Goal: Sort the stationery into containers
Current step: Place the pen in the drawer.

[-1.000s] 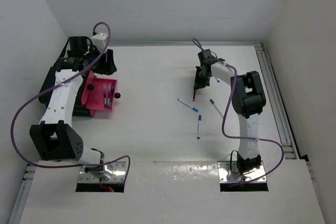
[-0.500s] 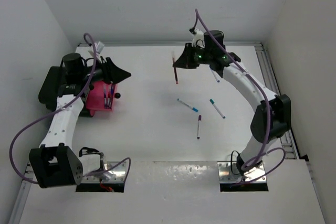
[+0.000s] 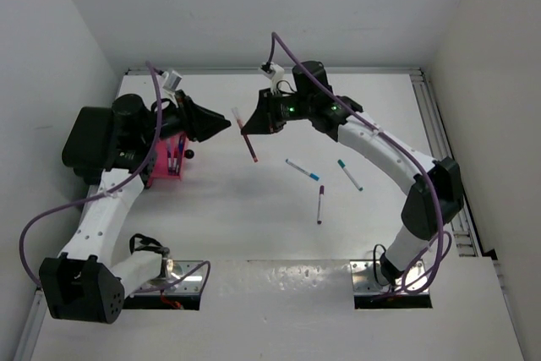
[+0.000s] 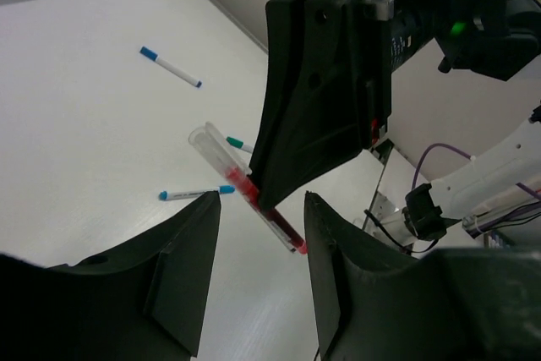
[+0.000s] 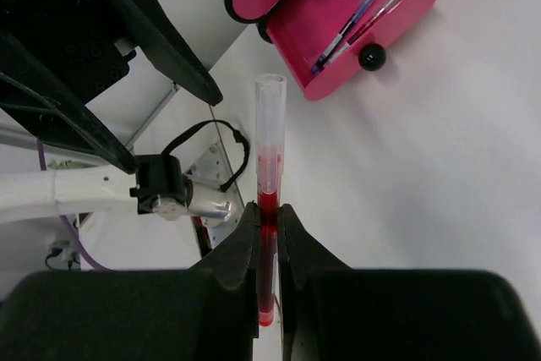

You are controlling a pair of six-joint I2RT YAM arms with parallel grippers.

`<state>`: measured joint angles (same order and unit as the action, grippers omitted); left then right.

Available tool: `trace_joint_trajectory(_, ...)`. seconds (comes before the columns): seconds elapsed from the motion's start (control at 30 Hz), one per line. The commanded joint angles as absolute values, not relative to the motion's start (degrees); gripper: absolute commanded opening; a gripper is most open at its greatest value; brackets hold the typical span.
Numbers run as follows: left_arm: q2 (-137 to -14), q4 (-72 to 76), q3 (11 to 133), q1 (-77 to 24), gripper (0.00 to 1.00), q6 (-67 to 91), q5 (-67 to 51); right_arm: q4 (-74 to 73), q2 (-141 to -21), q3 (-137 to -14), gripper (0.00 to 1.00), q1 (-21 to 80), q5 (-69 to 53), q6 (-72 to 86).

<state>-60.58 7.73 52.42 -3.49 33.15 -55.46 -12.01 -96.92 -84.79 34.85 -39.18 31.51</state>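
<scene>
As we read the scene, step: a likely pass of one pen from the right arm to the left, because the tray lies on the left arm's side.
Held thing: a thin red-and-clear plastic pen [image 5: 270,141], in the air above the white table [image 3: 254,209], well apart from the tray.
Grip, right: the right fingers [image 5: 268,217] are closed on the pen's red part, leaving its clear end free for a second grip.
Grip, left: the left fingers [image 3: 221,124] are spread apart and hold nothing; the pen is just beyond their tips.
Arm poses: both arms reach toward the table's middle, wrists facing each other.
Container: the small magenta-pink rectangular tray [image 5: 297,35], at the left, with pens inside.
Unsorted: a blue-capped pen [image 3: 302,169], a teal-capped pen [image 3: 349,174] and a purple-capped pen [image 3: 320,204], lying on the table.
</scene>
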Motion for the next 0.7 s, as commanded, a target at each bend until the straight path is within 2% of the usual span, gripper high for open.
trace_joint_trajectory(0.0,-60.64,12.30,52.65,-5.00,0.50,35.41,-54.14,-9.14,-95.54,-87.54,0.00,36.12,-40.87,31.20)
trace_joint_trajectory(0.37,-63.28,10.46,53.44,-9.57,0.49,34.54,-50.98,-9.05,-95.80,-89.03,0.00,37.88,-40.96,30.50)
trace_joint_trajectory(0.67,-63.90,9.84,53.44,-10.20,0.42,34.71,-49.48,-7.82,-95.80,-89.12,0.00,38.67,-40.78,31.11)
